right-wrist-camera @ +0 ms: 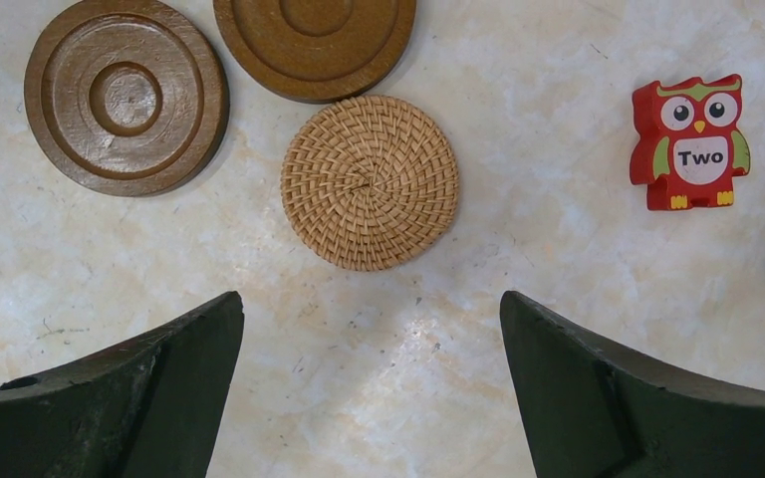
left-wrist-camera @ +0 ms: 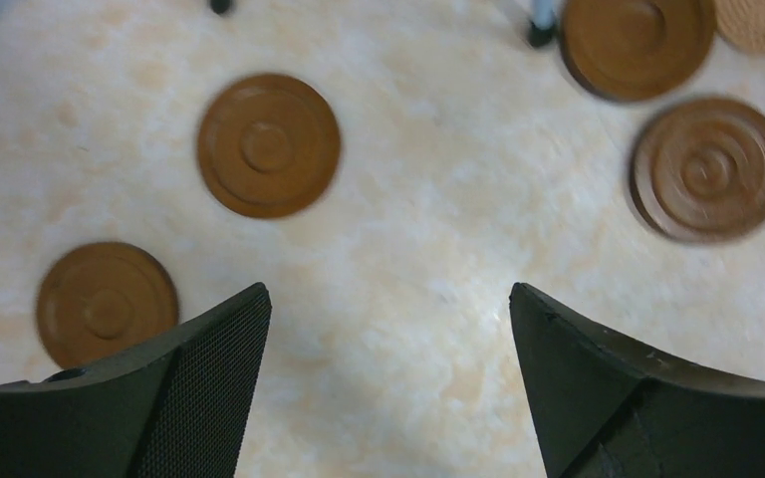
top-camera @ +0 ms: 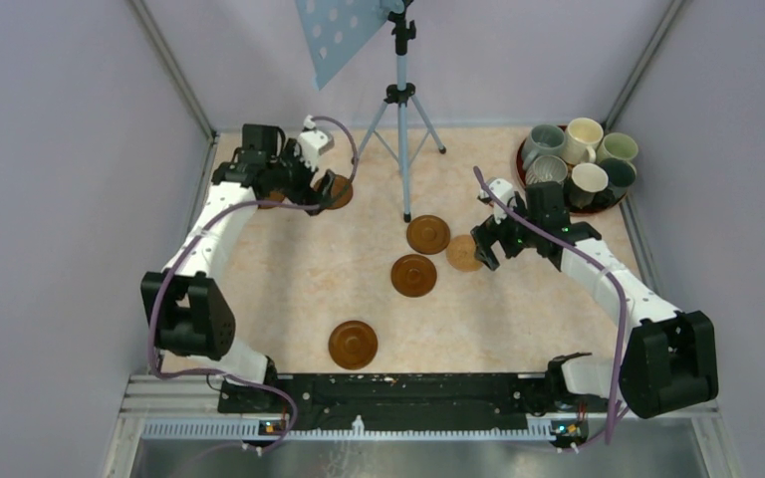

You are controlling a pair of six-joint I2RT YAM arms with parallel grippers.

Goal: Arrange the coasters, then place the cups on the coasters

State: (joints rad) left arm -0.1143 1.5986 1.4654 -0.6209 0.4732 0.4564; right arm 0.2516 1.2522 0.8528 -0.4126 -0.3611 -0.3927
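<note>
Several round wooden coasters lie on the marbled tabletop. One (top-camera: 353,344) lies near the front, two (top-camera: 427,234) (top-camera: 413,275) in the middle, and one (top-camera: 339,191) at the far left beside my left gripper (top-camera: 321,187). Another wooden coaster (left-wrist-camera: 107,304) lies under the left arm. A woven coaster (top-camera: 463,252) lies just ahead of my right gripper (top-camera: 485,249). Both grippers are open with only bare table between their fingers, the left (left-wrist-camera: 388,299) and the right (right-wrist-camera: 372,299). The woven coaster (right-wrist-camera: 370,182) is apart from the right fingertips. The cups (top-camera: 570,157) stand clustered on a red tray at the far right.
The red tray (top-camera: 613,204) sits in the back right corner. A tripod (top-camera: 401,119) stands at the back centre, one foot (top-camera: 407,217) next to the middle coasters. A red owl block marked "Two" (right-wrist-camera: 690,139) lies right of the woven coaster. Walls close three sides.
</note>
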